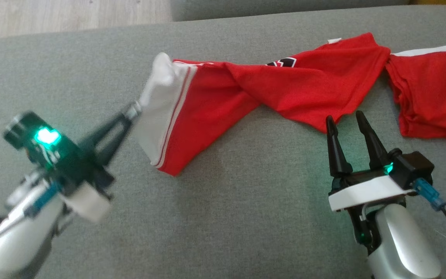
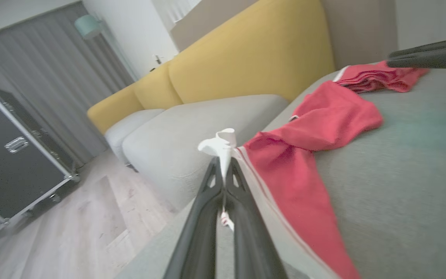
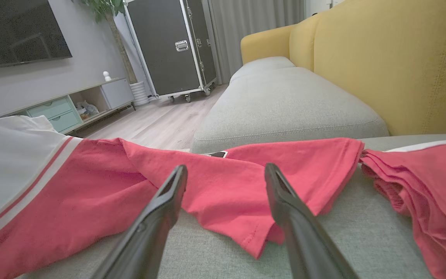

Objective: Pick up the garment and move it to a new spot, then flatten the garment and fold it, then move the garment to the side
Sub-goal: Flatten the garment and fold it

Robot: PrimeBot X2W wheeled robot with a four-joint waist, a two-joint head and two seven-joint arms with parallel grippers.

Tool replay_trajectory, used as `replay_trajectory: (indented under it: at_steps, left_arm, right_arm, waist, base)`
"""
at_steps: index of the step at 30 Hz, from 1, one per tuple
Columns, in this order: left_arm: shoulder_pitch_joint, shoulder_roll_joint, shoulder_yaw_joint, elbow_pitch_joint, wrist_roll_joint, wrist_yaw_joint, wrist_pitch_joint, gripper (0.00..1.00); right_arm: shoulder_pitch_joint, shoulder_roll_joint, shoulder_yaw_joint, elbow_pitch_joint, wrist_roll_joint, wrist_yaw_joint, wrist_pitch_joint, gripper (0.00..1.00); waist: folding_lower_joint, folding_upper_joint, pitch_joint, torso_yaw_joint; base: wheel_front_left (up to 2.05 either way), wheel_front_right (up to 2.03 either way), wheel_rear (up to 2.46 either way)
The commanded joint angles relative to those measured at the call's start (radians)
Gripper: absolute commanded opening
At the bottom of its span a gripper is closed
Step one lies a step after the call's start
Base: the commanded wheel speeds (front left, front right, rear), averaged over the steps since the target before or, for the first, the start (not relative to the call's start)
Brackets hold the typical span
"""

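The left hand (image 1: pixel 133 111) grips the white end of the red shirt (image 1: pixel 308 85) on the sofa (image 1: pixel 227 217); the right hand (image 1: pixel 343 116) hangs released nearby.

Left tool (image 2: pixel 223 170) pinching garment's (image 2: pixel 304 162) white edge, grey cushion (image 2: pixel 401 174) beneath

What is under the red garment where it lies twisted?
The grey sofa cushion lies under the red garment. Its white end is pinched in the left gripper. Anything beneath the twisted folds is covered.
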Motion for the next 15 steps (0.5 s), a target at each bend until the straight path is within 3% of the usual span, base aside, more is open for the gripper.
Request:
replay_trajectory:
  at_steps: [1, 6, 9, 14, 15]
  left_arm:
    - [-0.023, 0.069, 0.011, -0.07, -0.017, 0.002, -0.004, 0.0]
    - [0.022, 0.163, -0.126, -0.238, -0.048, 0.002, -0.004, 0.0]
    - [0.026, 0.222, -0.265, -0.318, -0.024, 0.002, -0.004, 0.0]
    - [0.014, 0.277, -0.482, -0.313, -0.069, 0.002, 0.004, 0.0]
    - [0.008, 0.278, -0.502, -0.295, -0.085, 0.002, 0.015, 0.67]
  right_arm:
    - [0.001, -0.001, 0.016, -0.023, 0.004, -0.001, -0.006, 1.0]
    - [0.007, -0.001, 0.01, -0.009, 0.009, -0.001, -0.006, 1.0]
    - [0.008, -0.001, 0.004, 0.002, 0.013, -0.001, -0.006, 1.0]
    - [0.004, -0.001, 0.003, 0.013, 0.022, -0.001, -0.006, 1.0]
    - [0.003, -0.001, 0.005, 0.015, 0.024, -0.001, -0.006, 1.0]
  waist:
    - [0.0001, -0.0001, -0.006, 0.004]
    - [0.0001, -0.0001, -0.02, 0.01]
    - [0.0001, -0.0001, -0.031, 0.009]
    - [0.0001, -0.0001, -0.045, 0.002]
    - [0.0001, -0.0001, -0.046, -0.001]
  base:
    - [0.0, 0.0, 0.0]
    - [0.0, 0.0, 0.0]
    - [0.0, 0.0, 0.0]
    - [0.0, 0.0, 0.0]
    - [0.0, 0.0, 0.0]
